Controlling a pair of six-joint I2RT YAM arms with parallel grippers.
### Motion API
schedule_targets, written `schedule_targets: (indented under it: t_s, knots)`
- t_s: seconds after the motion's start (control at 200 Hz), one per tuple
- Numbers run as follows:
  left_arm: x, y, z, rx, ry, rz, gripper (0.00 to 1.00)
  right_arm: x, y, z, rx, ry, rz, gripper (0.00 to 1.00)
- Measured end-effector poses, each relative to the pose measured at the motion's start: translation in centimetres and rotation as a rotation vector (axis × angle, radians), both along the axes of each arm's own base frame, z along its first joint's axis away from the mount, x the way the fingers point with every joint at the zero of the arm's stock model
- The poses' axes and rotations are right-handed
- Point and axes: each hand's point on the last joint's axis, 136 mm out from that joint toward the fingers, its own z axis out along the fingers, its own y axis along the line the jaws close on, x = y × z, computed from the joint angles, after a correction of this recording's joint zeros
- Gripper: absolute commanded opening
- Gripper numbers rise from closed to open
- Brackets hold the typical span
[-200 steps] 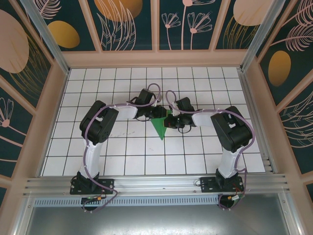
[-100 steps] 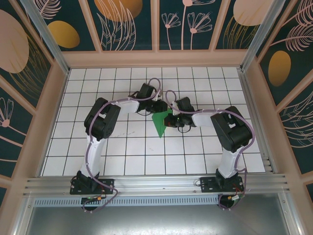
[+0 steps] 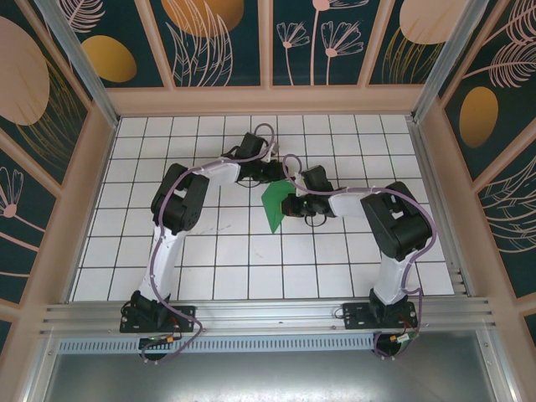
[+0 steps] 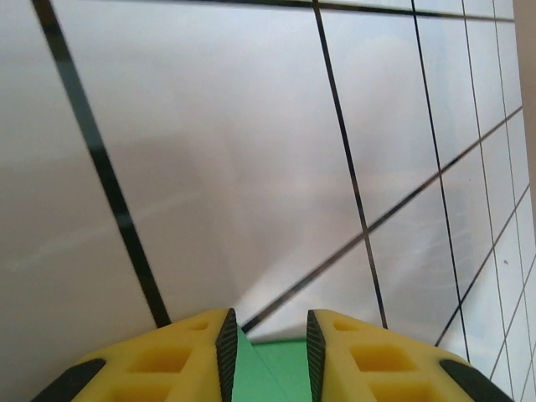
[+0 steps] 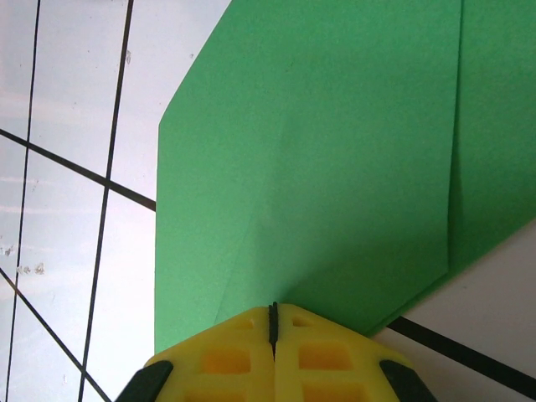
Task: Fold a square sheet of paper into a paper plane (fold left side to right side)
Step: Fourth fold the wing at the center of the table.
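1. The square sheet of paper (image 3: 273, 213), already folded into a pointed green wedge, is lying flat near the middle of the tiled table (image 3: 209, 260), with its tip pointing toward 6 o'clock.
2. The right gripper (image 5: 272, 322) is resting on the wedge's 3 o'clock edge with its fingers closed tight together. I judge that it is acting as a weight, so the sheet cannot slide.
3. The left gripper (image 4: 268, 352) is hovering at the wedge's 12 o'clock end. Its fingers (image 4: 222, 352) are standing apart with green showing in the gap, so they are clamping nothing. It is probably lining up to catch a flap for the left-to-right fold.
4. The left arm is stretching far forward, with its elbow out at the paper's 9 o'clock. The right arm is bending its elbow out at 3 o'clock, and its forearm is lying low toward the sheet.
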Motion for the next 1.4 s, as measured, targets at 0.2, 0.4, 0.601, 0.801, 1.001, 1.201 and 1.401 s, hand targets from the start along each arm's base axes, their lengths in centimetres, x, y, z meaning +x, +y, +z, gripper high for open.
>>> schedule_targets:
  t_s: [0.2,0.4,0.601,0.801,1.001,1.201,1.401]
  knots:
    - [3.0,2.3,0.1,0.033,-0.045,0.085,0.32,0.0,-0.1,0.0,-0.002,-0.005,0.011,0.00]
    - [3.1,5.1,0.4,0.073,-0.072,0.146,0.32,-0.3,-0.7,-0.1,-0.003,-0.003,0.055,0.00]
    - [-0.2,6.3,4.6,0.038,-0.124,0.140,0.30,-0.4,-2.0,0.0,-0.009,0.024,0.101,0.00]
    - [-3.1,4.0,6.6,-0.062,-0.148,0.058,0.30,-0.5,-2.2,-0.1,-0.013,0.033,0.115,0.00]
    - [-5.5,-0.5,4.3,-0.082,-0.100,-0.046,0.29,-0.5,-2.2,-0.1,-0.013,0.033,0.116,0.00]
    - [-4.8,-2.4,1.6,-0.069,-0.064,-0.067,0.29,-0.5,-2.2,-0.1,-0.016,0.039,0.113,0.00]
    - [-3.2,-2.6,0.3,-0.022,-0.062,-0.036,0.29,-0.6,-2.2,-0.1,-0.021,0.044,0.114,0.00]
